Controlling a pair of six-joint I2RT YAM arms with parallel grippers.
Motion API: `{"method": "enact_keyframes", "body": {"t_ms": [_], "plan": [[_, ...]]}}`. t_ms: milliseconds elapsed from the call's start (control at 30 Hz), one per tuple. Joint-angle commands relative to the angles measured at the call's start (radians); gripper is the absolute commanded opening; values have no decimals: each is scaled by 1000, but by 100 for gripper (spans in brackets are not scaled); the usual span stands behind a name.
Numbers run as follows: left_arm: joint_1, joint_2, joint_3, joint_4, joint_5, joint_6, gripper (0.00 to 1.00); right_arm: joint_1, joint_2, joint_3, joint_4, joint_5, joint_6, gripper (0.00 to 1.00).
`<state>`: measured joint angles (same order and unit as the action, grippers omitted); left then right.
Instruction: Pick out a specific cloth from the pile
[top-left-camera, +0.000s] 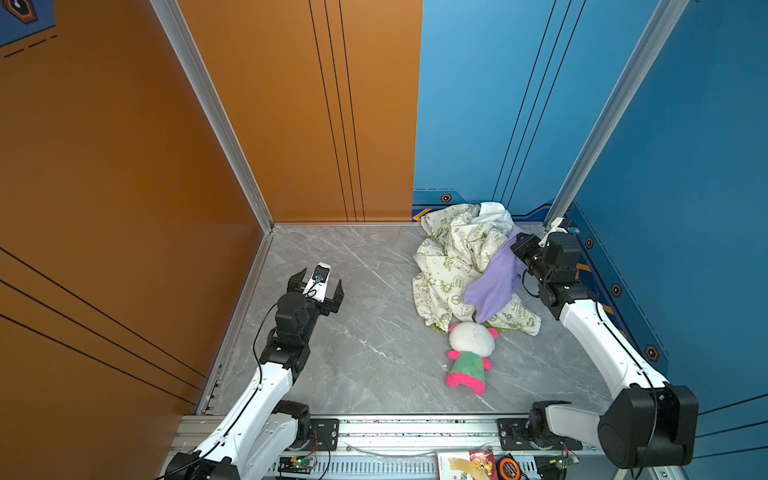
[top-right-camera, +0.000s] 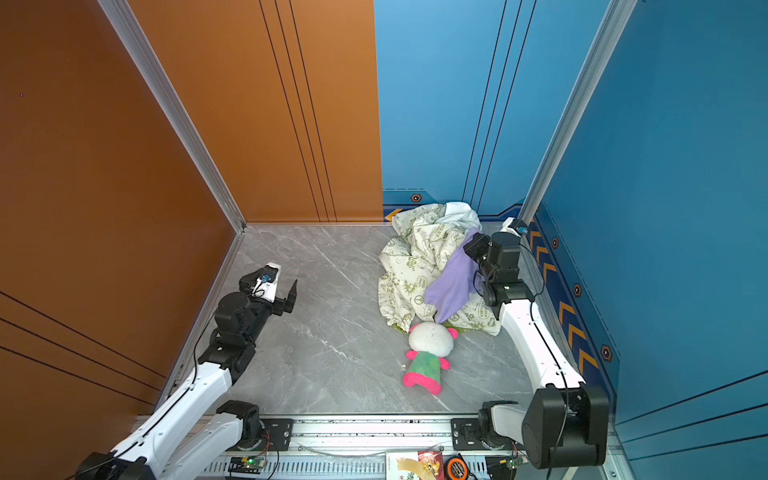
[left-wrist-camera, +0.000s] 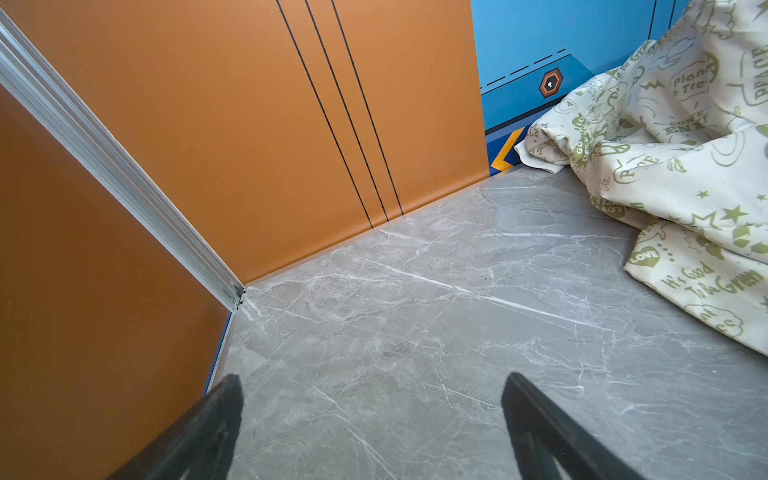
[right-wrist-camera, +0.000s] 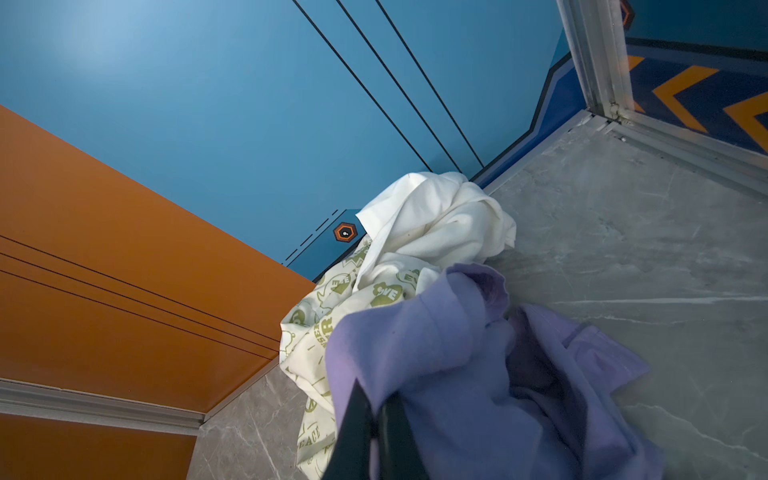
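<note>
Right tool (right-wrist-camera: 374, 395): fingers together, clamped on a fold of the lavender cloth (top-left-camera: 494, 282) at the cloth's far end, near the back right corner of the enclosure.

Lavender cloth: it runs diagonally from that grip across the right side of the pile (top-left-camera: 446, 259). Its near end rests on the cream sheet (top-left-camera: 436, 291), close to the plush toy (top-left-camera: 469, 353).

Pile: the cream sheet with green print makes up most of it. A plain white cloth (top-left-camera: 494, 214) is bunched at the back against the blue wall (top-left-camera: 465, 124).

Plush toy: pink and green with a white head, lying on the grey marbled surface (top-left-camera: 374, 332), its head touching the near edge of the cream sheet.

Left tool (top-left-camera: 320, 279): fingers wide apart, holding nothing, over bare surface on the left, well apart from the pile.
</note>
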<state>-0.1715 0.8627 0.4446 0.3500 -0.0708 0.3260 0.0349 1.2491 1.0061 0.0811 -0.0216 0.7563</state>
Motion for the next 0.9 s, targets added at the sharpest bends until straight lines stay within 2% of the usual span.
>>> {"method": "enact_keyframes", "body": {"t_ms": [0,333,867], "plan": [[-8,-13,-13,25,-17,13,98,-17,-26,85,70,31,-30,5],[-11,-12,-15,23,-18,15,98,-35,6,188,83,32,-37,2],[-11,-14,-15,24,-18,16,98,-75,-28,267,133,63,-56,2]]}}
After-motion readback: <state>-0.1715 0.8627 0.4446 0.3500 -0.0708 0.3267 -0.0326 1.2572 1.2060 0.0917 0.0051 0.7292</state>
